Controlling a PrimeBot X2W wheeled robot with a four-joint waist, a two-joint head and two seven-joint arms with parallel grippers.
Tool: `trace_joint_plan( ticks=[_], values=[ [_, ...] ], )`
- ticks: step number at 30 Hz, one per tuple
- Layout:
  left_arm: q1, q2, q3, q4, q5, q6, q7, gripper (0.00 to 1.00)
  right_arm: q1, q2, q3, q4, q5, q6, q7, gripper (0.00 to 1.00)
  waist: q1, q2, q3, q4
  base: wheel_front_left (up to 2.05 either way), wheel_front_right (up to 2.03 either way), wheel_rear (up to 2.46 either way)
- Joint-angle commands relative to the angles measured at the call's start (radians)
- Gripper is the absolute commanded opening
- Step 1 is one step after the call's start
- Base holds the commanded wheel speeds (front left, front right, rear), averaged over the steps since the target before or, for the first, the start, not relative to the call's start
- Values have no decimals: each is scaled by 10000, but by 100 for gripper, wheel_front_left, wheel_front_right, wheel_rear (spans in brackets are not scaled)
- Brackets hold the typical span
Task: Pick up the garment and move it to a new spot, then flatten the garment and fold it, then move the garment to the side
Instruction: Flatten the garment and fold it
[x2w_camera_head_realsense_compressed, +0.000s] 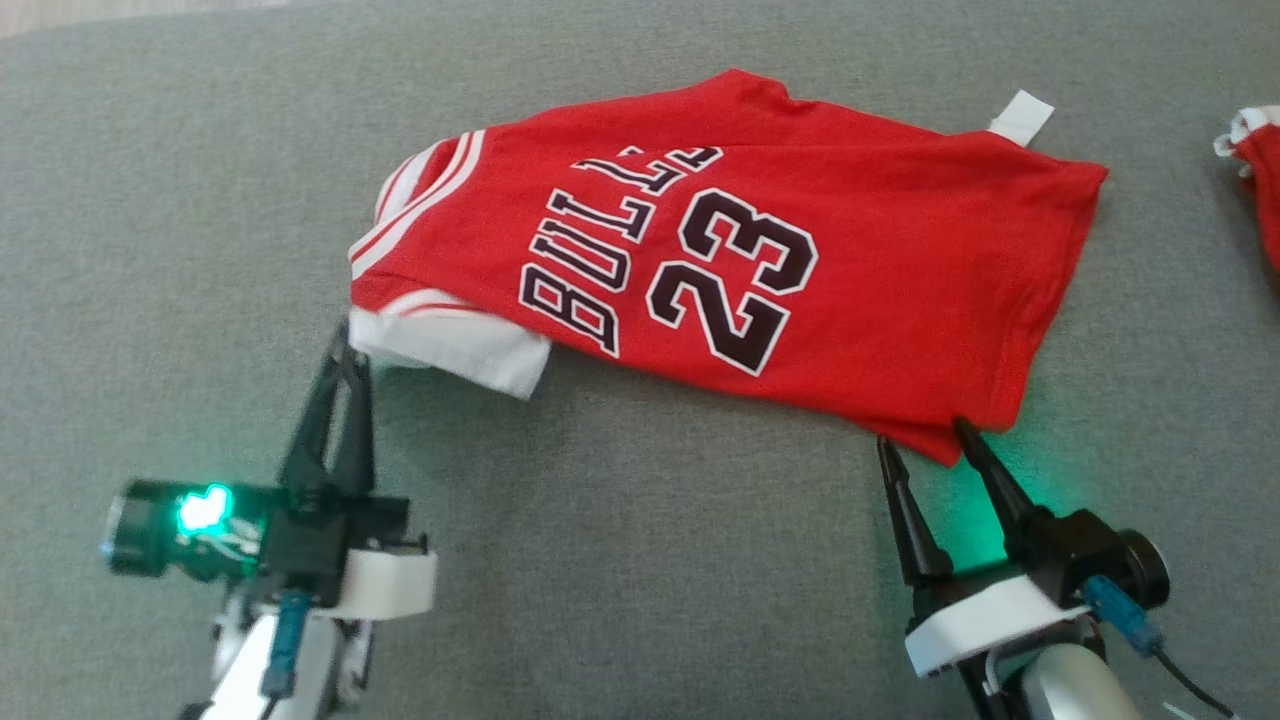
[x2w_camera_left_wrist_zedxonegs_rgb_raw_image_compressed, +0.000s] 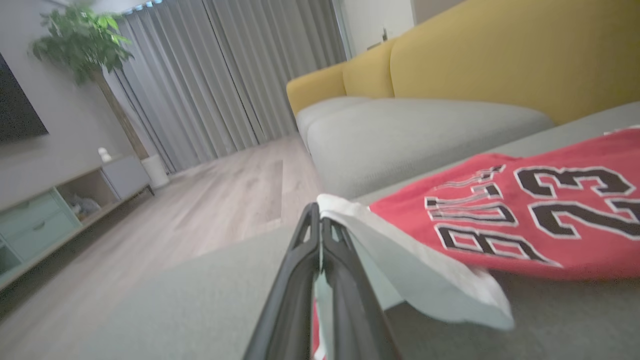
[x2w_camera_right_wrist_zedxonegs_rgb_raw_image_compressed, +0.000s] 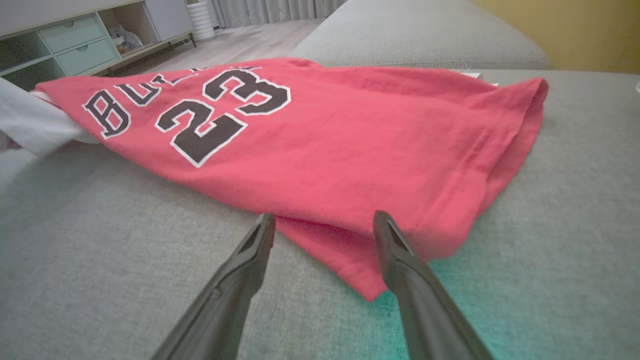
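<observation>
- Head view: my left jaws are pinched shut on the garment (x2w_camera_head_realsense_compressed: 880, 300) by its white sleeve (x2w_camera_head_realsense_compressed: 460, 345). My right jaws gape wide, with the hem corner (x2w_camera_head_realsense_compressed: 945, 445) between them.
- Left wrist view: the sleeve sits at the jaw tips, so I lift gently.
- Right wrist view: I'd slide deeper over the hem, then close.

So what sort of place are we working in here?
Most likely a home living room: the jersey lies on grey upholstery by a yellow-backed sofa, with floor-length curtains and a low storage cabinet across the wood floor.
</observation>
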Motion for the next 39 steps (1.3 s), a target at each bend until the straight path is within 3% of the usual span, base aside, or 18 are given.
trace_joint_plan(
  ticks=[1,11,12,14,20,23,27,32,39],
  values=[
    [-382,394,461,-758,169,148,-51,0,-114,-96,191,-9,-38,-7,-26,100,0,0,-28,86,0,0,0],
    [-403,1119,792,-2154,263,445,-51,0,-203,-51,-9,1448,-505,-7,-26,100,0,0,-64,307,0,0,0],
    [-389,1144,799,-2178,240,454,-51,0,-221,-48,31,1478,-500,-7,-26,89,0,0,-72,309,0,0,0],
    [-357,1192,796,-2186,200,458,-51,0,-253,-44,132,1677,-527,-7,-26,0,0,0,-87,318,0,0,0],
    [-293,1300,741,-2157,103,429,-51,0,-445,-32,-365,2676,-840,-7,-26,0,0,0,-340,313,0,0,0],
    [-334,1466,709,-2250,107,330,-51,0,-571,-27,-508,2599,-1031,-7,-26,0,0,0,-574,274,0,0,0],
    [-392,1671,691,-2381,131,227,-51,0,-545,-24,-768,1725,-1291,-7,-26,0,0,0,-830,227,0,0,0],
    [-675,2147,625,-2724,238,-81,-51,0,-402,-35,-1382,-604,-1593,-7,-26,0,0,0,-1310,130,0,0,0],
    [-2125,2943,830,-3127,114,-853,-51,0,-1122,-962,-2353,-3046,-1243,-7,-26,0,0,0,-1955,104,0,0,0]
  ],
)
